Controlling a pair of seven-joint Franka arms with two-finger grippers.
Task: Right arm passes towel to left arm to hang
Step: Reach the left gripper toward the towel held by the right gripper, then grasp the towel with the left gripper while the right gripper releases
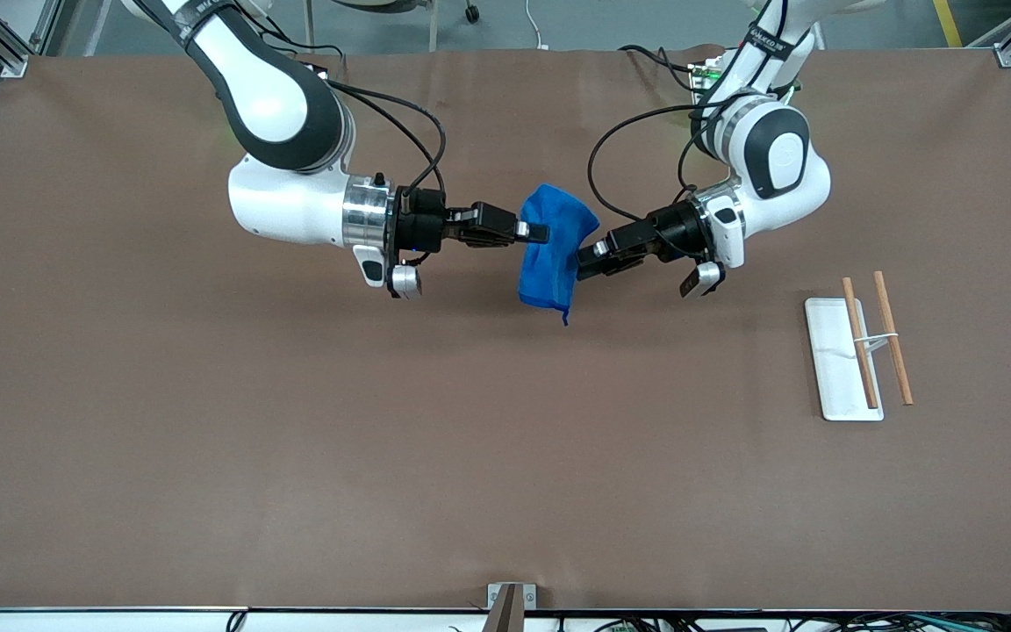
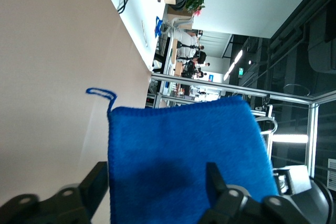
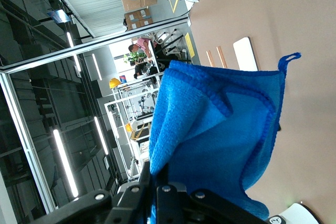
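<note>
The blue towel (image 1: 549,254) hangs in the air over the middle of the table, its corner loop (image 1: 565,316) at the lowest point. My right gripper (image 1: 537,233) is shut on the towel's upper edge; in the right wrist view the towel (image 3: 220,129) spreads out from the closed right gripper (image 3: 164,182). My left gripper (image 1: 584,257) is at the towel's other face, open. In the left wrist view the towel (image 2: 184,150) hangs between the spread fingers (image 2: 97,182) of the left gripper (image 2: 157,182), and the loop (image 2: 102,93) sticks out from a corner.
A white base plate (image 1: 835,369) with two wooden rods (image 1: 861,347) on a wire stand sits toward the left arm's end of the table. It also shows in the right wrist view (image 3: 245,53). The table is covered in brown cloth (image 1: 295,439).
</note>
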